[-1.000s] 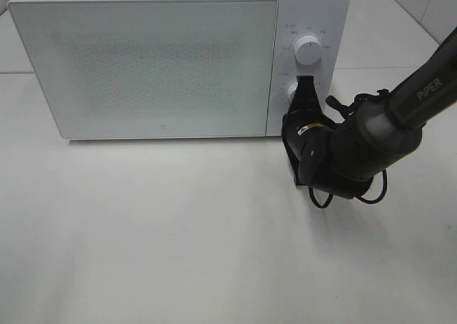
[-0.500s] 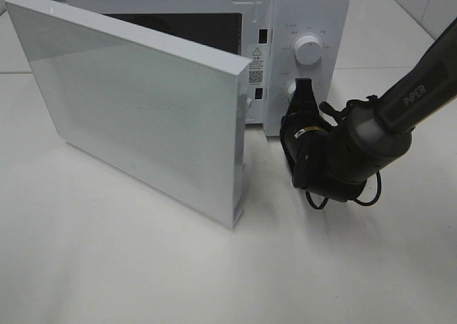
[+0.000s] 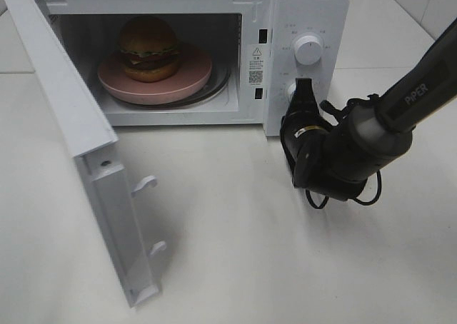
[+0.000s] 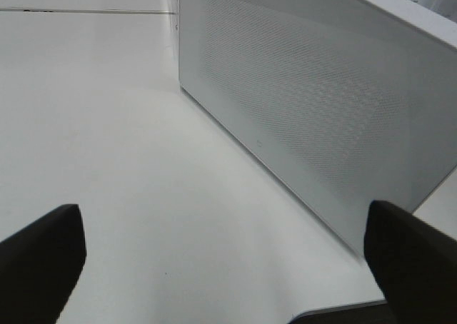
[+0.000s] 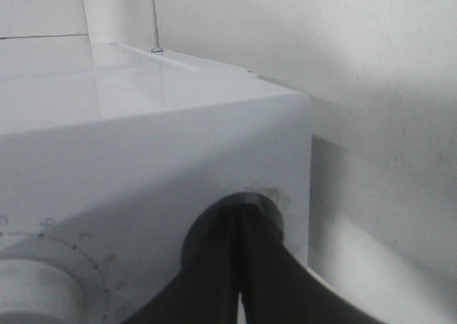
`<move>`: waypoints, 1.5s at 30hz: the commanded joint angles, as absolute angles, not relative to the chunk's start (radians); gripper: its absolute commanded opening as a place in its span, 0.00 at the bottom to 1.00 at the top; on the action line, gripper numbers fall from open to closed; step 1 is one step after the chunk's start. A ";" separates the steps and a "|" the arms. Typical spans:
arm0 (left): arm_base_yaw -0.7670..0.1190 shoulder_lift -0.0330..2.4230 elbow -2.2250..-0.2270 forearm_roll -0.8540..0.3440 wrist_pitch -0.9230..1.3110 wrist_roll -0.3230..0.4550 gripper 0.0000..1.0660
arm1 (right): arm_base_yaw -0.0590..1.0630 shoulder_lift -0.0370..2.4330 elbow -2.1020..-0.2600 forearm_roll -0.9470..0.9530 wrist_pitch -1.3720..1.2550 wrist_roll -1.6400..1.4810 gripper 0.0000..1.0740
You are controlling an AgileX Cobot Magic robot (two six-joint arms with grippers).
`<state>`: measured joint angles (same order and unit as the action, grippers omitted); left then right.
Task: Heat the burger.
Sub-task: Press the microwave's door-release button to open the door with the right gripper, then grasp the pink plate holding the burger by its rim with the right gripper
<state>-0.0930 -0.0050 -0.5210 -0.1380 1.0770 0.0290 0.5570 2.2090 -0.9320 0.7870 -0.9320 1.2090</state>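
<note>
Golden-brown glossy burger (image 3: 148, 49) on pink plate (image 3: 193, 81); right gripper (image 3: 305, 88) closed, left gripper (image 4: 221, 220) spread.

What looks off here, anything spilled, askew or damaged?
Nothing stands out. The burger sits upright on the pink plate inside the microwave, and nothing has spilled. The door hangs wide open and its latch hooks look intact. The right gripper is shut, its tip at the lower knob.

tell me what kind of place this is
Probably a robot test bench staged as a kitchen: a white microwave oven on a bare white tabletop, a glossy brown burger on a round pink plate inside, a black robot arm.
</note>
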 commanded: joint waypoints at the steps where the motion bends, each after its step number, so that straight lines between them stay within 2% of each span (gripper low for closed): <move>1: -0.091 -0.023 -0.517 -0.140 1.068 0.027 0.92 | 0.526 2.163 -0.996 0.723 -1.056 1.200 0.00; 9: -0.091 -0.023 -0.517 -0.140 1.068 0.027 0.92 | 0.539 2.137 -0.959 0.719 -1.022 1.199 0.00; 26: -0.091 -0.023 -0.517 -0.140 1.068 0.027 0.92 | 0.632 2.008 -0.744 0.716 -0.952 1.164 0.00; 32: -0.091 -0.023 -0.517 -0.140 1.068 0.027 0.92 | 0.632 1.957 -0.694 0.711 -0.914 1.128 0.00; 35: -0.091 -0.023 -0.517 -0.140 1.068 0.027 0.92 | 0.632 1.912 -0.657 0.711 -0.854 1.068 0.00; 37: -0.091 -0.023 -0.517 -0.140 1.068 0.027 0.92 | 0.632 1.841 -0.635 0.706 -0.733 0.928 0.00; 45: -0.091 -0.023 -0.517 -0.140 1.068 0.027 0.92 | 0.629 1.716 -0.637 0.615 -0.523 0.583 0.01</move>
